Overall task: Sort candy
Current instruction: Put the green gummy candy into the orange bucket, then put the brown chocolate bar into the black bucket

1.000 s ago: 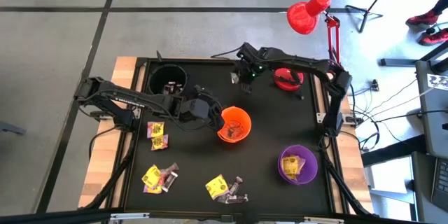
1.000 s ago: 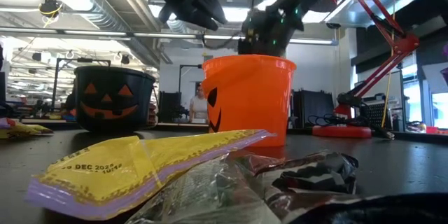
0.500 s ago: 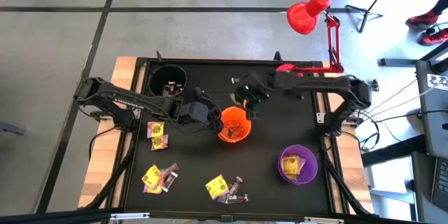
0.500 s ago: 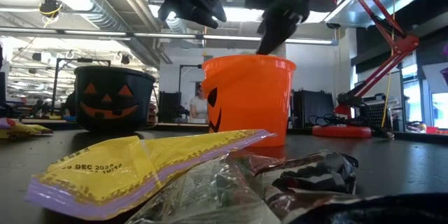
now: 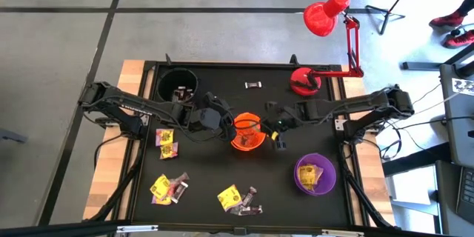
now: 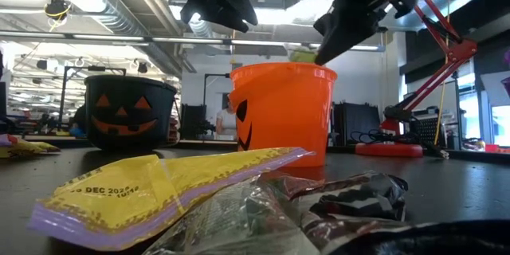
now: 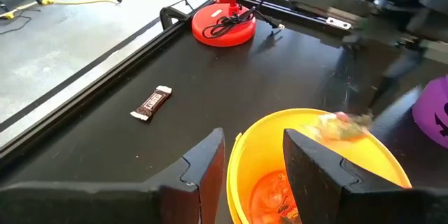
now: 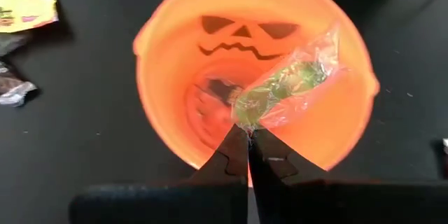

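An orange pumpkin-face cup (image 5: 248, 133) stands mid-table. My right gripper (image 8: 248, 143) hangs over its opening from the right, shut on a green candy in a clear wrapper (image 8: 283, 87), which also shows above the cup's rim (image 6: 303, 54). My left gripper (image 7: 253, 164) is open at the cup's left rim (image 7: 236, 155), one finger on each side. In the low view its fingertips (image 6: 243, 17) stand above the rim, clear of it. A brown candy bar (image 5: 254, 84) lies flat on the mat farther back. My right gripper pinches the clear wrapper's gathered end (image 8: 246, 130) between its two fingertips. The fingers slant down from the table's right side. The candy sticks out ahead of the tips, lifted clear, over the orange cup's inside.
A black cup (image 5: 178, 85) stands at the far left and a purple cup (image 5: 315, 172) holding yellow candy at the near right. Candy piles lie at the left (image 5: 164, 139) and along the near edge (image 5: 169, 187), (image 5: 238, 198). A red lamp's base (image 5: 304, 81) stands at the far right.
My right gripper has swung from the table's far side toward the near edge, carrying the green candy. It has rolled on the way and now hangs over the orange cup. It has stayed shut. The brown bar lies where the gripper was.
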Robot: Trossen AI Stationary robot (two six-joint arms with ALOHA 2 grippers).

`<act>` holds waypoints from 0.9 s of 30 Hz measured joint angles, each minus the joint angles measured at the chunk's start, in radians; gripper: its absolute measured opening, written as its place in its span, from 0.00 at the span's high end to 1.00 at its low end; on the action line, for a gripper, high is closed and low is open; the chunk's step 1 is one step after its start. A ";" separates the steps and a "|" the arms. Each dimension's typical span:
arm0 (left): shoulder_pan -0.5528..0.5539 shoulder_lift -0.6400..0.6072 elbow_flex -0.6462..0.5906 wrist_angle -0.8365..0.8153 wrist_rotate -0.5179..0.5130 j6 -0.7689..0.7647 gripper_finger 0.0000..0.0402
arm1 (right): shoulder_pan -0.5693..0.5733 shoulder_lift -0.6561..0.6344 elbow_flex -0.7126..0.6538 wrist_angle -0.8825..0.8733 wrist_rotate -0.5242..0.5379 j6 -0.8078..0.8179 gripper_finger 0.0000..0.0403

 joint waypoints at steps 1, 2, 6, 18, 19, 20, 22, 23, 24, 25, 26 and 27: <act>0.000 0.000 0.000 0.000 0.000 0.000 0.66 | 0.008 0.000 -0.006 0.009 0.000 0.000 1.00; 0.000 0.000 0.000 0.000 0.000 0.000 0.66 | 0.016 0.000 -0.006 0.010 0.000 0.000 1.00; 0.000 0.000 0.000 0.001 0.000 0.000 0.66 | 0.038 0.001 -0.006 0.053 0.000 0.005 1.00; 0.000 0.000 0.000 0.002 0.000 0.003 0.66 | 0.040 0.003 -0.006 0.092 0.028 0.026 0.91; 0.000 0.000 0.000 0.002 0.000 0.003 0.66 | 0.040 0.003 -0.006 0.091 0.028 0.026 0.89; 0.000 0.000 0.000 0.002 0.000 0.003 0.66 | 0.040 0.003 -0.006 0.092 0.028 0.026 0.88; 0.000 0.000 0.000 0.002 0.000 0.003 0.66 | 0.040 0.003 -0.006 0.092 0.029 0.026 0.85; 0.000 0.000 0.000 0.002 0.000 0.003 0.66 | 0.040 0.003 -0.006 0.092 0.029 0.026 0.84; 0.000 0.000 0.000 0.002 0.000 0.003 0.66 | 0.040 0.003 -0.006 0.092 0.029 0.024 0.82; 0.000 0.000 0.000 0.002 0.000 0.003 0.66 | 0.039 0.003 -0.006 0.091 0.030 0.020 0.81; 0.000 0.000 0.000 0.001 0.000 0.003 0.66 | 0.039 0.003 -0.006 0.089 0.034 0.015 0.80; 0.000 0.000 0.000 0.001 0.000 0.004 0.66 | 0.039 0.001 -0.006 0.081 0.046 0.008 0.79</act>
